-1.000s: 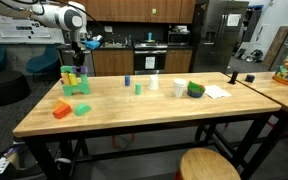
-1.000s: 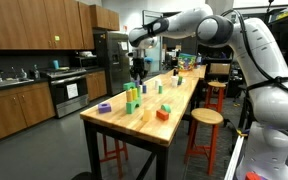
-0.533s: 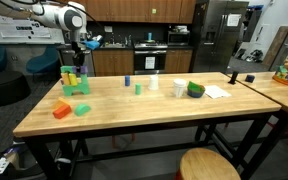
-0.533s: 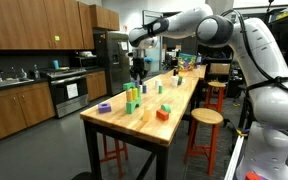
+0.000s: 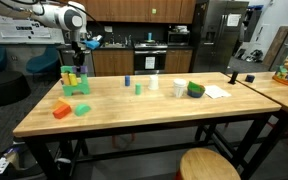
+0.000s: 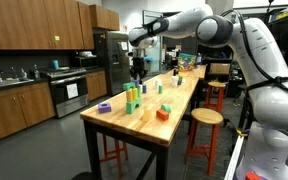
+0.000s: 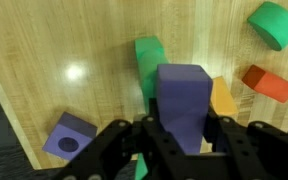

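The gripper (image 7: 180,140) is clamped on a purple block (image 7: 184,90), one finger against each side. It holds the block in the air over a cluster of blocks near a corner of the worktop (image 7: 54,40). Just below are an upright green block (image 7: 147,58) and a yellow block (image 7: 223,98), while a holed cube (image 7: 68,137) lies nearer the edge. The step in hand looks like positioning for a set-down. The next move calls for centring over a landing spot and descending slowly, so the neighbouring blocks are not knocked.
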You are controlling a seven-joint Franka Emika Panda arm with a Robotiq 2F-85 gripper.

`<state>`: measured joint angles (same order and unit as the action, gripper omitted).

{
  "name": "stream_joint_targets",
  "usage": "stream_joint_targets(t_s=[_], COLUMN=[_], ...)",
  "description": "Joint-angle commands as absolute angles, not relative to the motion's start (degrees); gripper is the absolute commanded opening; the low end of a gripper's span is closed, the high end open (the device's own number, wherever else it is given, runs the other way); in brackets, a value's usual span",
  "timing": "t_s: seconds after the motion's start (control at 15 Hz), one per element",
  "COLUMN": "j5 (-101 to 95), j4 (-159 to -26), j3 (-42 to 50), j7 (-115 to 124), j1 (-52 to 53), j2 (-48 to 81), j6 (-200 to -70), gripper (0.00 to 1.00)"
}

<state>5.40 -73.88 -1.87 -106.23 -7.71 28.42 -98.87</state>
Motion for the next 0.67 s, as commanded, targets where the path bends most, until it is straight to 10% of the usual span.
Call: stream_joint_targets(t_s=[0.0, 0.6], j5=[4.8, 4.8], j4=[-71.6, -70.9], j3=[-2.0, -2.0], j7=[-105.6, -105.7], j1=[-7.6, -7.6], j2=[28.9, 29.0], j6=[-98.2, -98.1], gripper=[0.16, 0.16])
